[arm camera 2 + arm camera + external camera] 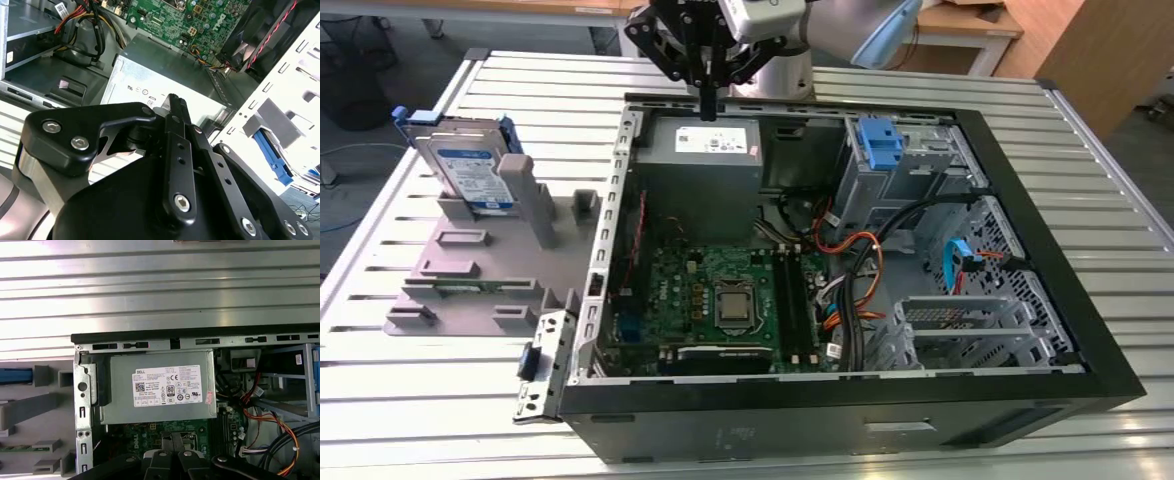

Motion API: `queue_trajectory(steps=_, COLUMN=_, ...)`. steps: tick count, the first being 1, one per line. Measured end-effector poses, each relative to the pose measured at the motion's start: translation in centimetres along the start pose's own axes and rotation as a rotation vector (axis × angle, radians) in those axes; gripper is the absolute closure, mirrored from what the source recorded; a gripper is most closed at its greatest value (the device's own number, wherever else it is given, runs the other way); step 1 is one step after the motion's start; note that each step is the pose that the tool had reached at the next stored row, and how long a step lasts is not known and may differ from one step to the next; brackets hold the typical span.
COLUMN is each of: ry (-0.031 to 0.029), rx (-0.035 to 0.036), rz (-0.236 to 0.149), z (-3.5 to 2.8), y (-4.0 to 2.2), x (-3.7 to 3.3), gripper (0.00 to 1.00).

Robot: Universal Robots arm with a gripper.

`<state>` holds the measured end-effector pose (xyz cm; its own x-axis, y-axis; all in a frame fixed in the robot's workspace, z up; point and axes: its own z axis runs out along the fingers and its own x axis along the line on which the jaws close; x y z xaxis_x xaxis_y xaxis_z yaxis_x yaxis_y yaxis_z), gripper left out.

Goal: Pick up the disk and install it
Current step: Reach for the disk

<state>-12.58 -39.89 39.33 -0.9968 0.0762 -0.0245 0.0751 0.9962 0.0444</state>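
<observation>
Slatted metal tabletop (414, 400) runs wide under everything, with bare strips along its edges on either side of the open computer case (854, 425). I hang with my gripper (708, 105) pointing straight down above the far rim of that case, over the grey power supply box (707, 148) and clear of it. My fingers (176, 107) are pressed together with no gap between them and hold nothing; the first wrist view shows the gripper (172, 436) above the box's white sticker. The disk (470, 172) stands upright on its edge in the grey stand (467, 285), at the exterior view's left, outside the case wall and well apart from me. Its blue frame sticks up past the stand's posts, and the air above it is open. Inside the case the green circuit board (720, 290) lies flat, with cables (854, 260) crowding the space between it and the metal cage (961, 325) toward the exterior view's right
</observation>
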Motion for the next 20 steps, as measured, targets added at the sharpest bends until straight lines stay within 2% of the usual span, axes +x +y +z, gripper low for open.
queue_trajectory(steps=20, ry=0.0001, rx=0.0, rz=0.0, z=-0.01, y=-0.04, x=0.6, gripper=0.89)
